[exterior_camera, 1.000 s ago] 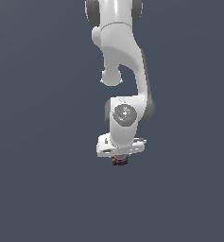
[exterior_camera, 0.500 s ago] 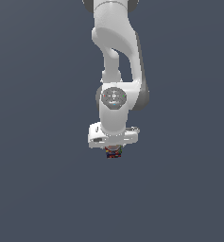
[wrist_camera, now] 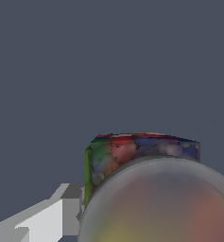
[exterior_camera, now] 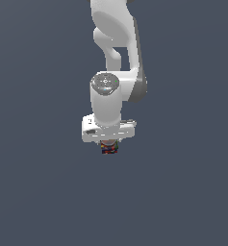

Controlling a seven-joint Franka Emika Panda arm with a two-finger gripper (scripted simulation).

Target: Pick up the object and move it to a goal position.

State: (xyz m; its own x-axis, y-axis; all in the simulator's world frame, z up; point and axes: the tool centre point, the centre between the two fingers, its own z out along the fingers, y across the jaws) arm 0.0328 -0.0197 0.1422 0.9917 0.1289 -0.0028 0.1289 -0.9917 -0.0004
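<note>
The object (exterior_camera: pixel 108 147) is a tiny can with dark red, yellow and green sides. In the exterior view it hangs just under the white hand of my arm, near the middle of the picture. My gripper (exterior_camera: pixel 108 145) is shut on it; the fingers are mostly hidden by the hand and the can. In the wrist view the can (wrist_camera: pixel 146 189) fills the near field, its greyish-tan round top close to the camera and its multicoloured side behind. One white finger (wrist_camera: pixel 47 220) shows beside the can.
A plain dark grey-blue surface (exterior_camera: pixel 38 192) lies all around the arm. The white arm links (exterior_camera: pixel 116 43) rise above the hand to the picture's upper edge. No goal marker shows.
The arm has shifted toward the exterior view's left with the can held in the gripper, and the wrist has turned.
</note>
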